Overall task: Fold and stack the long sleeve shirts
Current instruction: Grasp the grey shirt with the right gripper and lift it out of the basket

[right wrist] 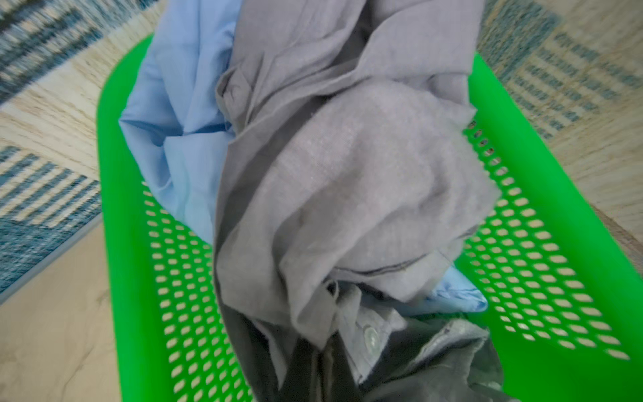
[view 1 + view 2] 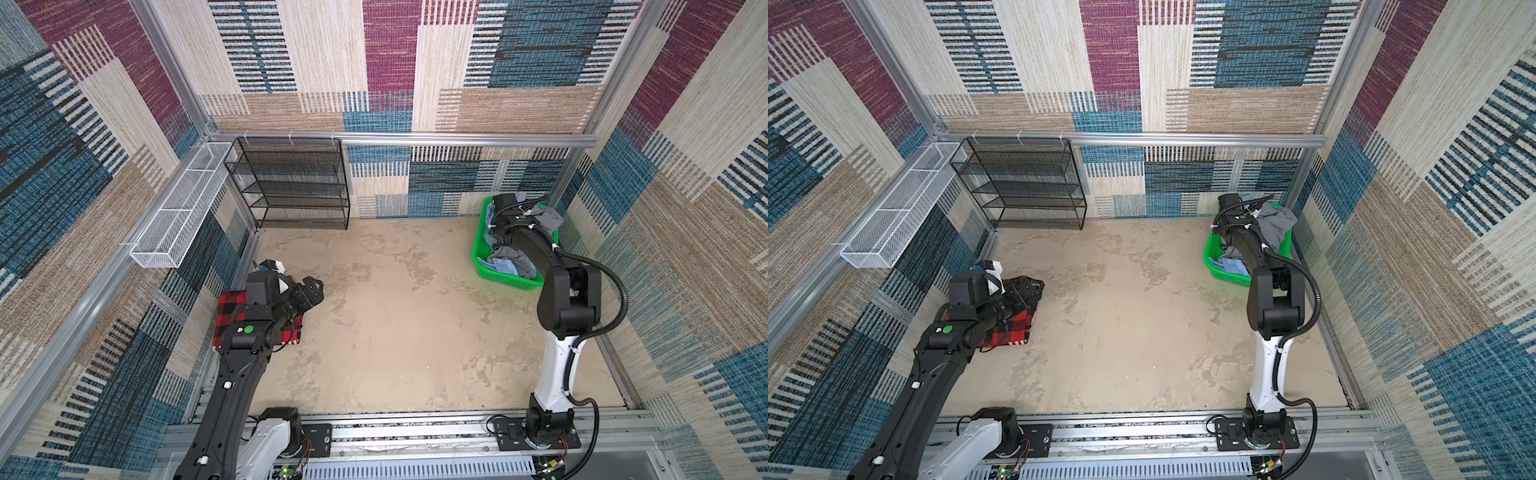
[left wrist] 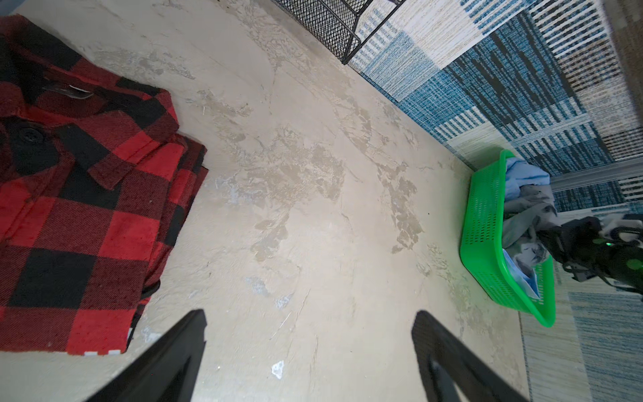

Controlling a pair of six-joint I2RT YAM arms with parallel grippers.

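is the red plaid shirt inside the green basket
No, the red plaid shirt lies folded on the table, well apart from the green basket on the far side.

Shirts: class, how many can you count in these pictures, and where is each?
3. The plaid shirt lies folded on the table, at the left; the grey shirt and the blue shirt are bunched in the green basket. Others may be hidden underneath.
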